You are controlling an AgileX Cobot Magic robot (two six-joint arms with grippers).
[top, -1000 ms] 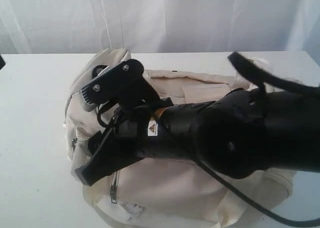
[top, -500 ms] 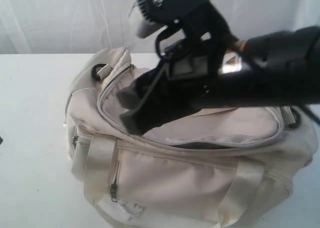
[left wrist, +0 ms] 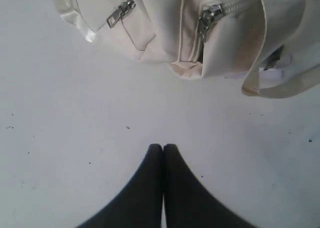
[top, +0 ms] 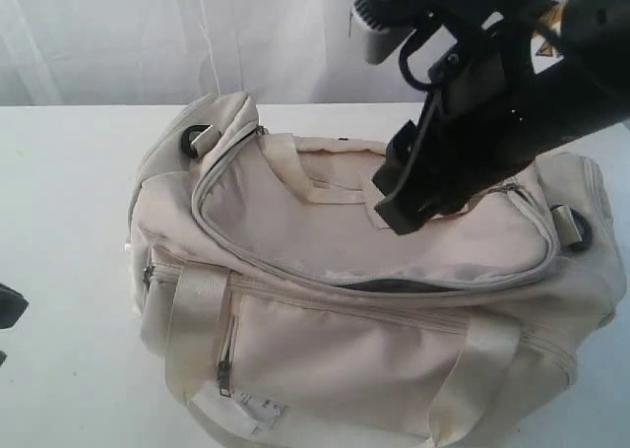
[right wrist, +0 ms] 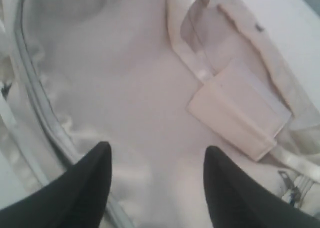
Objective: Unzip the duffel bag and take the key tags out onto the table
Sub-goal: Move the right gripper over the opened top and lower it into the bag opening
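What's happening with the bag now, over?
Right gripper open, above duffel bag. Left gripper shut, over table. Zipper partly open; key tags unseen. Nothing blocking.

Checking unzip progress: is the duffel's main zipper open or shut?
Open, at least along the near side: the duffel bag shows a dark gap under its top flap.

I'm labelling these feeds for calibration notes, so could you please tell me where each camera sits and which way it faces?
Exterior: off the arms, looking slightly down at the duffel bag on the table; the right arm and right gripper show above it.
Left wrist: behind the shut left gripper, facing the table and one end of the bag.
Right wrist: behind the open right gripper, facing the bag's top flap.
Shared: all three see the bag.
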